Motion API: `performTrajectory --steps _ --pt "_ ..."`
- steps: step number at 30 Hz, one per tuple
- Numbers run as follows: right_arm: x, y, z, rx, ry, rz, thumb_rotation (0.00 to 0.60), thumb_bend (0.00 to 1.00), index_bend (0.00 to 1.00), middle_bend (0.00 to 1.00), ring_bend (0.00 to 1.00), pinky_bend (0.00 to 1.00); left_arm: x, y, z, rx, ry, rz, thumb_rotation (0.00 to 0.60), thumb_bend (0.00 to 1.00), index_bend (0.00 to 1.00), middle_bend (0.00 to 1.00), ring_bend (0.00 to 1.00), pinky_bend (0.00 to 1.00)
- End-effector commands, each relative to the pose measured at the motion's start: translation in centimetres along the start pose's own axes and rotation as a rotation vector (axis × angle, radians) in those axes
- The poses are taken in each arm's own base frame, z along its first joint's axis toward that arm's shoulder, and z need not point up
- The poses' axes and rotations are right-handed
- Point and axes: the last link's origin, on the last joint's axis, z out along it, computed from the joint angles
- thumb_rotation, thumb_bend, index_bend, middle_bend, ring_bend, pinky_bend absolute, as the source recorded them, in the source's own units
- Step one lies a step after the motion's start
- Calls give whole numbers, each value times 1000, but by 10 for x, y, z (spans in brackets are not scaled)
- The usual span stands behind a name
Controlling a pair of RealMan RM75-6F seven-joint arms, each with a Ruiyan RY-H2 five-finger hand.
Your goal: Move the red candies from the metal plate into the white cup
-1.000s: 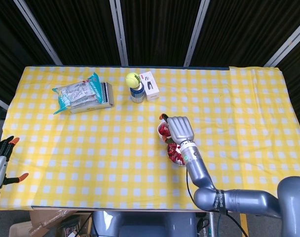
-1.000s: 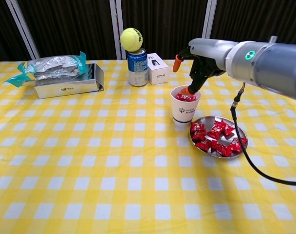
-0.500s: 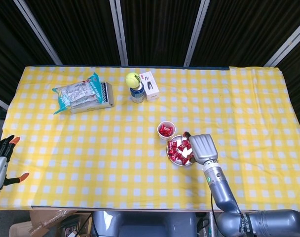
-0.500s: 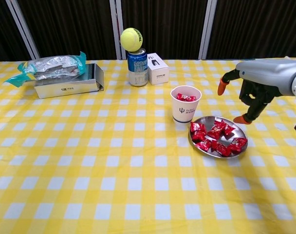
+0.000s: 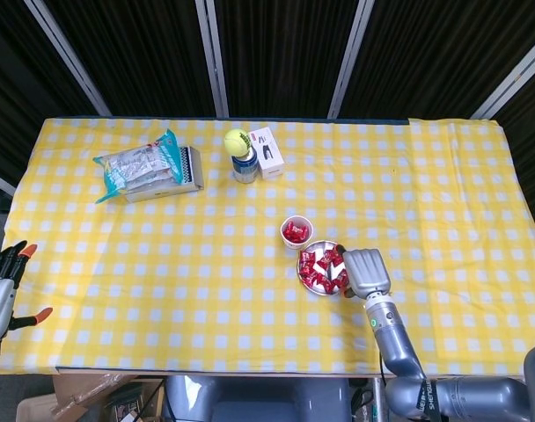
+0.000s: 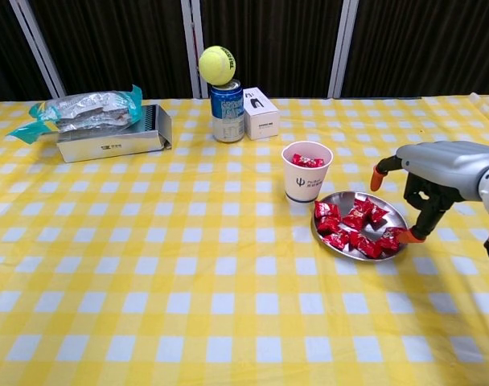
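Right hand [image 6: 428,178]: at the plate's right edge, fingers [image 6: 411,236] spread, one tip by the candies, holding nothing.
Left hand [image 5: 2,283]: far left, fingers apart.
Candies [image 6: 355,224]: on the plate [image 6: 341,201]; some in the cup [image 6: 306,171], just left.

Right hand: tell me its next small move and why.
Probably lower the right hand slightly and close its fingers on the nearest of the red candies. The hand hangs over the right edge of the metal plate holding nothing, many candies lie on the plate, and the white cup holds only a few.
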Motion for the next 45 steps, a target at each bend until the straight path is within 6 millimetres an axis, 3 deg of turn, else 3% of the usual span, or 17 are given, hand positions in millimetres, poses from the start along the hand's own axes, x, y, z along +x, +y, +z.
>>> performTrajectory --steps 1,22,32,42,45 --pt "-2 -3 6 0 6 22 600 235 288 877 908 1000 0 0 0 1 -2 -3 600 48 0 0 0 0" --pt "-19 -10 29 -2 -17 57 600 235 275 877 908 1000 0 -1 1 8 -15 -3 600 48 0 0 0 0" --pt "-25 -10 32 -3 -25 64 600 235 380 877 908 1000 0 -2 2 11 -15 -3 600 48 0 0 0 0" --pt "-25 -10 32 2 -22 75 600 236 387 877 908 1000 0 -2 1 12 -15 -3 600 48 0 0 0 0" --pt "-26 -11 34 2 -23 77 600 236 429 877 908 1000 0 -2 2 12 -15 -3 600 48 0 0 0 0"
